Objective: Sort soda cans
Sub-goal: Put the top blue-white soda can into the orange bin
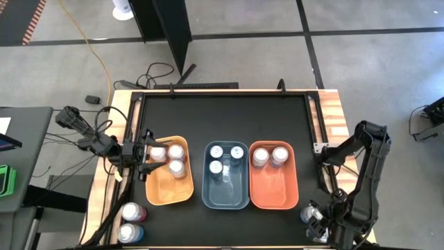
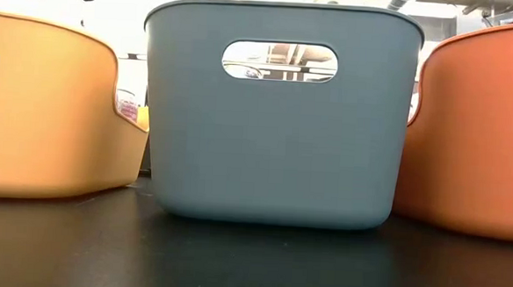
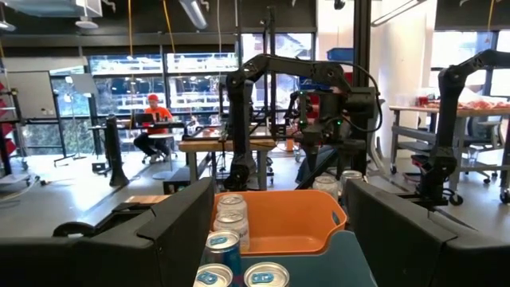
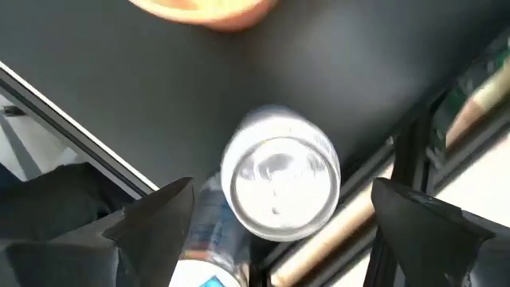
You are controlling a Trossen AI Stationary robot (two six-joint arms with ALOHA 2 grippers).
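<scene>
Right gripper [image 4: 279, 219] open wide, hanging above a can [image 4: 280, 186] at the table's near right corner, fingers [image 4: 151, 215] spread to either side of its shiny top, not yet touching. Second can [image 4: 209, 239] standing just beside it, blue showing on its body.

Left gripper [image 1: 148, 161] open at the orange bin's [image 1: 166, 196] edge, holding nothing; three cans [image 1: 177, 150] inside near it. More cans sorted: three in the blue bin [image 1: 225, 198], two in the red-orange bin [image 1: 274, 194]. Two loose cans [image 1: 132, 212] standing on the table's near left corner.

Likely light, stiff but thin-walled, smooth and slippery: best pinched across the round body below the rim, gently enough not to dent.

In the way: the neighbouring can close against one finger's path, and the table's metal rail [image 4: 335, 231] right beside; little room for lowering.
</scene>
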